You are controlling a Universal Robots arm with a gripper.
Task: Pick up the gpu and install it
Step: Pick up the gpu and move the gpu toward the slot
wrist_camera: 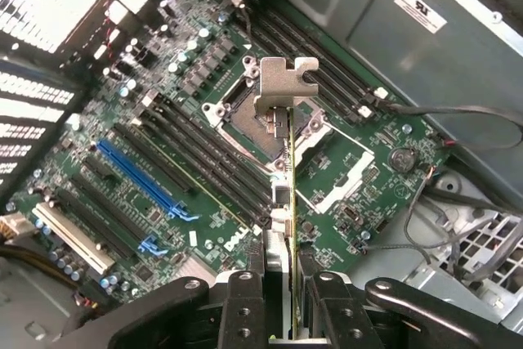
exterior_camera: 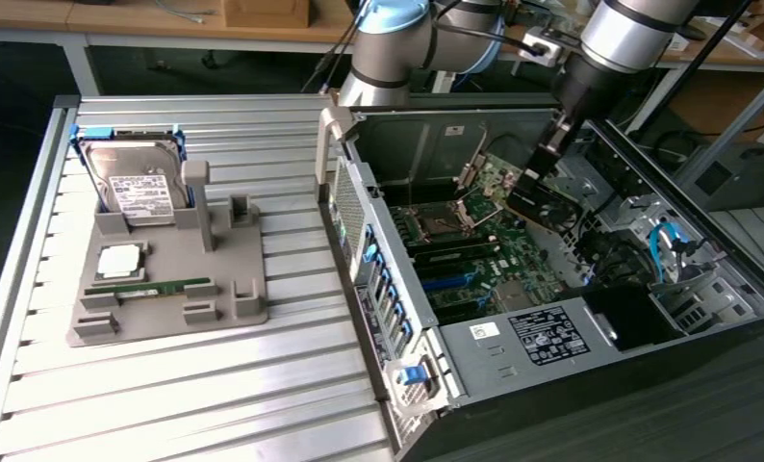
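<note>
Slatted metal table (exterior_camera: 164, 385) carries an open computer case (exterior_camera: 401, 125) lying on its side, with workbenches behind it. Inside that case the gripper (wrist_camera: 286, 316) is closed on the gpu (wrist_camera: 282, 87): in the wrist view the card stands edge-on between the two dark fingers (wrist_camera: 245, 308), its thin green edge running away from them to the metal end bracket. In the exterior view the gripper (exterior_camera: 538, 178) reaches down from the silver arm (exterior_camera: 620, 38) and holds the gpu (exterior_camera: 549, 214), dark fan side showing, tilted over the motherboard (exterior_camera: 485, 279); whether the card touches the board I cannot tell. Beneath the card in the wrist view lie the processor socket (wrist_camera: 237, 112), rows of black slots and a long blue slot (wrist_camera: 135, 173). Well apart, on the exterior view's left, a grey holder tray (exterior_camera: 235, 303) keeps a hard drive (exterior_camera: 139, 183) upright, a memory stick (exterior_camera: 151, 286) standing on its long edge, and a square chip (exterior_camera: 119, 260).
</note>
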